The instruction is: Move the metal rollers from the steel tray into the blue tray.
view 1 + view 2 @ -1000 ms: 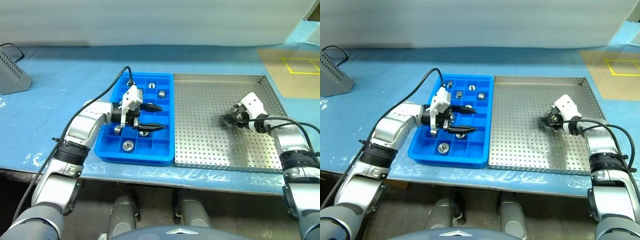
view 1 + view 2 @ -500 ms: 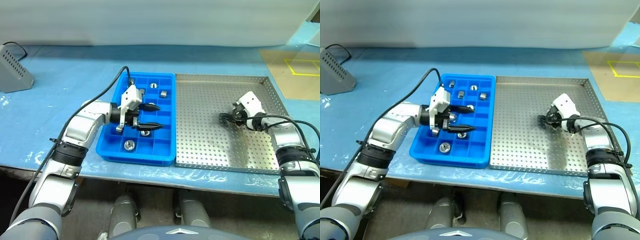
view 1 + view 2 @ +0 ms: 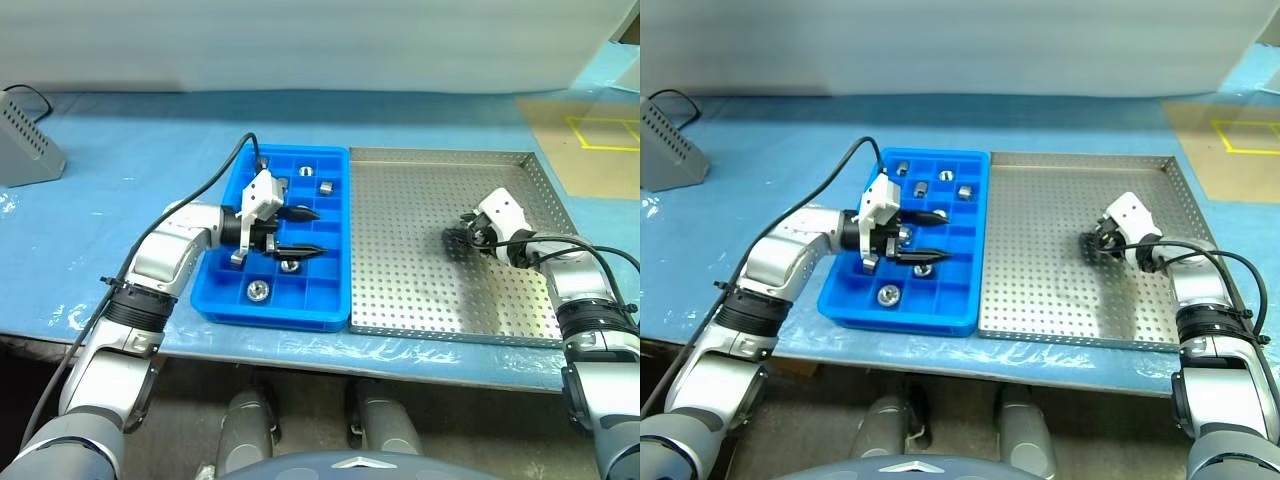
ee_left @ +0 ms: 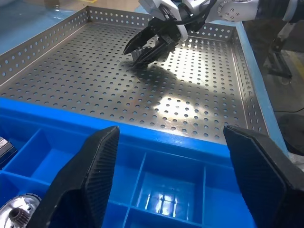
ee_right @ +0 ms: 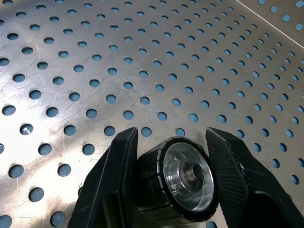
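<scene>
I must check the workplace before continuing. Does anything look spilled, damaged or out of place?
Nothing stands out. The bright blue compartment tray lies beside the perforated steel tray, and the small metal rollers sit inside compartments.

no readable text, labels, brands, numbers or signs

1. Table (image 3: pixel 120 140) covered with a blue sheet, front edge nearest the robot.
2. Blue tray (image 3: pixel 335 300) lying near the front edge, about the middle.
3. Steel tray (image 3: pixel 420 300) just beside it, toward the right edge, sides touching.
4. Grey slotted box (image 3: pixel 22 148) at the left edge, farther back.
</scene>
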{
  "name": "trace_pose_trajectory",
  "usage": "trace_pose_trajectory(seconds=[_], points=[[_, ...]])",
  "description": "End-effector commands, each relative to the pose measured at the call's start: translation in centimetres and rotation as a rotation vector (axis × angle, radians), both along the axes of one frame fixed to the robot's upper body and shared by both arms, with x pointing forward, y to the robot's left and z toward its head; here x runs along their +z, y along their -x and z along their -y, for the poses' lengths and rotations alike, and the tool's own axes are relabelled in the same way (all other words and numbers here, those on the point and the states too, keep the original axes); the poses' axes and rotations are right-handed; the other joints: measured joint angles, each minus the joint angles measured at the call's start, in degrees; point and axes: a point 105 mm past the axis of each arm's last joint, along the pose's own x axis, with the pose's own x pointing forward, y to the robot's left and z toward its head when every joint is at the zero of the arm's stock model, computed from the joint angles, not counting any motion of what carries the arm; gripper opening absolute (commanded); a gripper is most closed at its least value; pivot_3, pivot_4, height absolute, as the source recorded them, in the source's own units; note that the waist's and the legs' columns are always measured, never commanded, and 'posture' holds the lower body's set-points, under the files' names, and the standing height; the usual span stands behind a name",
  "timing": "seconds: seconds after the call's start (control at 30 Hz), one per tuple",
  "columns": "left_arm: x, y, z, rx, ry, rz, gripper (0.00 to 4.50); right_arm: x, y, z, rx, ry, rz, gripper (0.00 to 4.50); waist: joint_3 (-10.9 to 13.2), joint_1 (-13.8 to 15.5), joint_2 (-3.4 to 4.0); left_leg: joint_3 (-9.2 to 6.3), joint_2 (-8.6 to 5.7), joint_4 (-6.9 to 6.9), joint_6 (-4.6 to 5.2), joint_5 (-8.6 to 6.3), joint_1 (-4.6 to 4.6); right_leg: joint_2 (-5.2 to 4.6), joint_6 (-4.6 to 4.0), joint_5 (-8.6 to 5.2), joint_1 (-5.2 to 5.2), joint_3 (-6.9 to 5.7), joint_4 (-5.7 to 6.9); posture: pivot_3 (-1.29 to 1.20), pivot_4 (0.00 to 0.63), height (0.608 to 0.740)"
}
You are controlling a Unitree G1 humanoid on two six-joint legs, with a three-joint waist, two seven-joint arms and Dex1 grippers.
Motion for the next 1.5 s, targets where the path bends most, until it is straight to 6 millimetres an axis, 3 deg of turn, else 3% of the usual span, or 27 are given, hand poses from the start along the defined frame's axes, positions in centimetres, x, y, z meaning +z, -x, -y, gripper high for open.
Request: trace_pose_trajectory(seconds=[0.03, 0.2, 0.27, 0.43, 0.6, 1.03, 1.17, 1.23, 1.37, 1.5], points=[[1.7, -0.2, -0.7, 0.016, 0.033, 0.058, 3.72, 3.2, -0.7, -2.1, 0.066, -0.05, 0.088, 1.84, 0.0, -0.1, 0.0, 0.0, 0.0, -0.01, 0.0, 0.0, 0.0, 0.0, 0.0, 0.0, 0.0, 0.0, 0.0, -0.33, 0.15, 0.74], [2.6, 0.1, -3.5, 0.044, -0.016, 0.122, 3.72, 7.8, 0.2, -9.7, 0.354, -0.064, 0.2, 1.84, 0.0, -0.4, 0.02, 0.0, 0.1, -0.08, -0.02, 0.02, 0.0, 0.09, 0.0, 0.0, -0.13, 0.0, 0.04, -0.3, 0.15, 0.74], [2.7, 0.1, -4.6, 0.062, -0.035, 0.125, 3.72, 8.8, 1.2, -12.9, 0.469, -0.087, 0.204, 1.84, 0.0, -0.2, 0.02, 0.0, 0.21, -0.14, -0.08, 0.04, 0.03, 0.18, 0.0, 0.0, -0.16, 0.0, 0.06, -0.27, 0.15, 0.74], [2.0, 0.6, -6.0, 0.103, -0.064, 0.114, 3.72, 8.6, 3.3, -19.2, 0.696, -0.134, 0.157, 1.84, 0.0, 1.5, 0.03, 0.0, 0.39, -0.18, -0.25, 0.02, 0.01, 0.31, -0.03, -0.02, -0.14, 0.0, 0.01, -0.2, 0.15, 0.74], [1.7, 1.5, -5.9, 0.125, -0.051, 0.106, 3.72, 6.9, 2.8, -21.9, 0.752, -0.128, 0.124, 1.84, 0.0, 3.1, 0.01, 0.01, 0.36, -0.18, -0.41, -0.03, -0.06, 0.26, -0.03, -0.01, -0.17, 0.0, 0.01, -0.15, 0.15, 0.74], [1.1, 2.8, -5.8, 0.159, -0.031, 0.073, 3.72, 4.1, 1.9, -22.2, 0.758, -0.125, 0.06, 1.84, 0.0, 3.5, 0.01, 0.01, 0.27, -0.27, -0.48, 0.01, 0.03, 0.11, -0.03, -0.01, -0.14, 0.0, 0.03, -0.12, 0.15, 0.74], [1.1, 2.4, -5.6, 0.152, -0.026, 0.071, 3.72, 4.4, 2.6, -22.6, 0.77, -0.164, 0.035, 3.09, 0.0, 3.4, 0.01, 0.01, 0.27, -0.3, -0.5, 0.02, 0.05, 0.11, -0.03, -0.01, -0.15, 0.0, 0.04, -0.14, 0.15, 0.74], [1.2, 2.5, -5.2, 0.137, -0.022, 0.072, 3.72, 4.8, 2.6, -22.3, 0.757, -0.168, 0.044, 3.09, 0.0, 3.4, 0.01, 0.01, 0.27, -0.31, -0.51, 0.03, 0.06, 0.12, -0.03, -0.01, -0.15, 0.0, 0.04, -0.16, 0.15, 0.74], [1.7, 2.4, -4.3, 0.105, -0.011, 0.077, 3.72, 7.2, 1.6, -19.9, 0.654, -0.194, 0.117, 3.09, 0.0, 3.5, 0.01, 0.01, 0.25, -0.31, -0.51, 0.03, 0.05, 0.11, -0.03, -0.01, -0.13, 0.01, 0.04, -0.21, 0.15, 0.74], [2.1, 2.1, -3.1, 0.073, 0.008, 0.074, 3.72, 9.9, 1.3, -14.9, 0.517, -0.183, 0.17, 3.09, 0.0, 3.7, 0.0, 0.01, 0.12, -0.28, -0.49, 0.03, 0.05, 0.05, -0.03, -0.01, -0.08, 0.02, 0.03, -0.25, 0.15, 0.74]])
